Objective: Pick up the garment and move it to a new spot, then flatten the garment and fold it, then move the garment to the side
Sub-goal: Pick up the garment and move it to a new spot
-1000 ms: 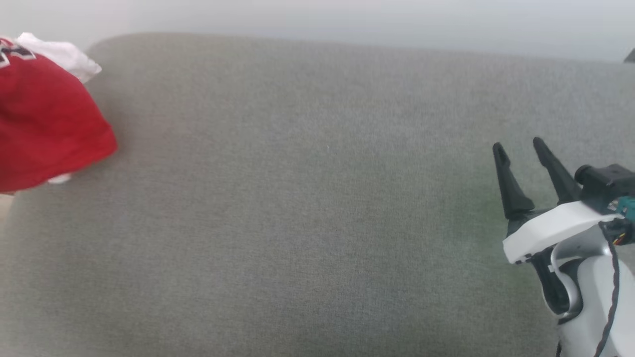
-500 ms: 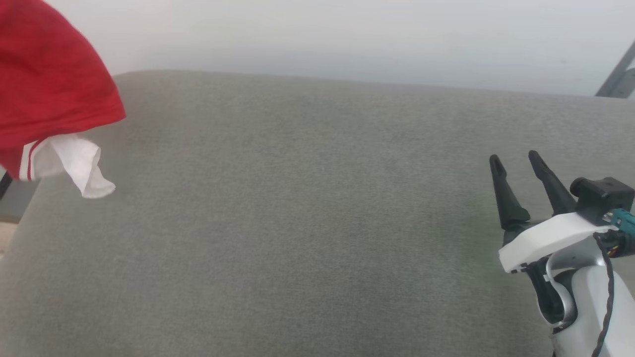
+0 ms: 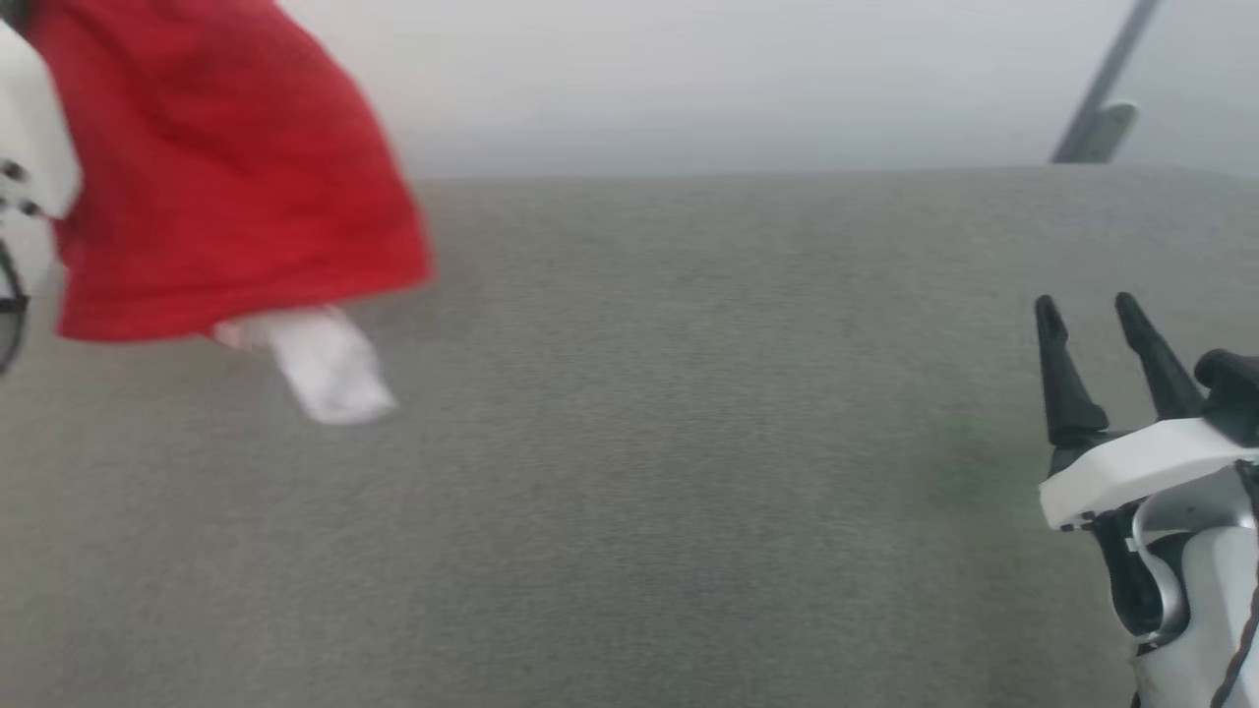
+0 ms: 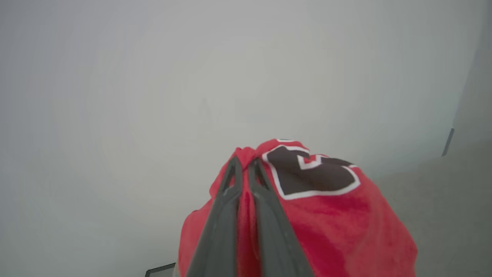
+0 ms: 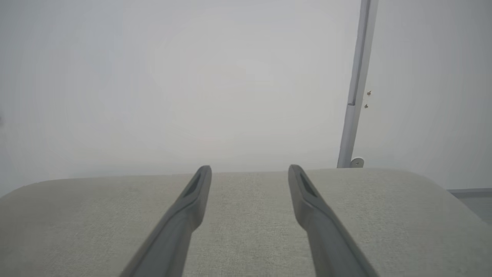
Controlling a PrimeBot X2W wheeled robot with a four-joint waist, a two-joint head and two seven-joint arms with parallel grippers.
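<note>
The garment, a red shirt with a white sleeve dangling below it, hangs in the air over the left part of the grey cushion in the head view. In the left wrist view my left gripper is shut on a bunched fold of the garment, next to its black-and-white number. My right gripper hovers over the cushion's right side, open and holding nothing. The right wrist view shows my right gripper with its two fingers spread wide above the cushion.
A pale wall rises behind the cushion. A grey pole stands against the wall at the back right. A white part of my left arm sits at the head view's left edge, beside the garment.
The head camera has tilted and turned. The garment has risen off the cushion's left end and swung rightward, its white sleeve now hanging under it. The right gripper stays open.
</note>
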